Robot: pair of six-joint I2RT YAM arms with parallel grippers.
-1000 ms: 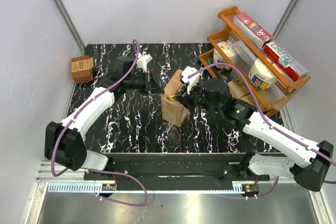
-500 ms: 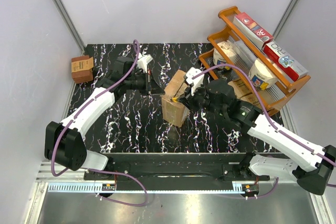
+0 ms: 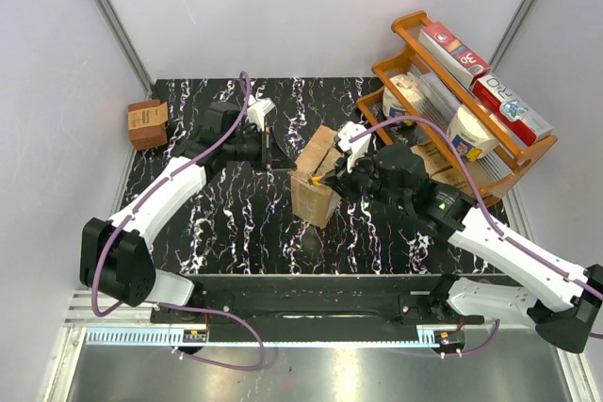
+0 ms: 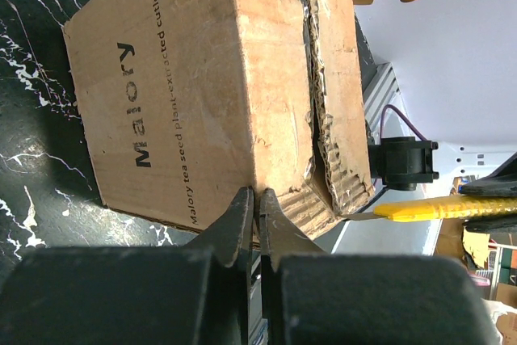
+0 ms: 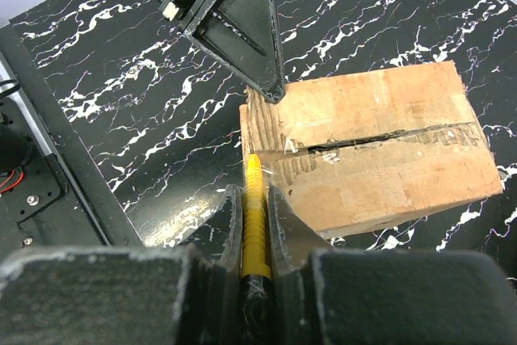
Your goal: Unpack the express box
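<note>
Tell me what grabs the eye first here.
The express box lies on the black table, its flap seam ragged. The right pincer holds a yellow knife at one end, near the shut left pincer. An orange rack of goods stands far right.

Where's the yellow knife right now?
The yellow knife sits mid-table in the top view, held by the right gripper, tip at the express box.

On my feed the desk [image 3: 245, 225] is black stone veined with white. Plain white panels box it in: a far wall [image 3: 301, 16], a left wall [image 3: 47, 91] and a right wall [image 3: 565, 54]. Aluminium posts [image 3: 108, 16] slant up at the far corners. An orange wooden rack [image 3: 412, 24] stands at the far right. The light is even and soft.
</note>
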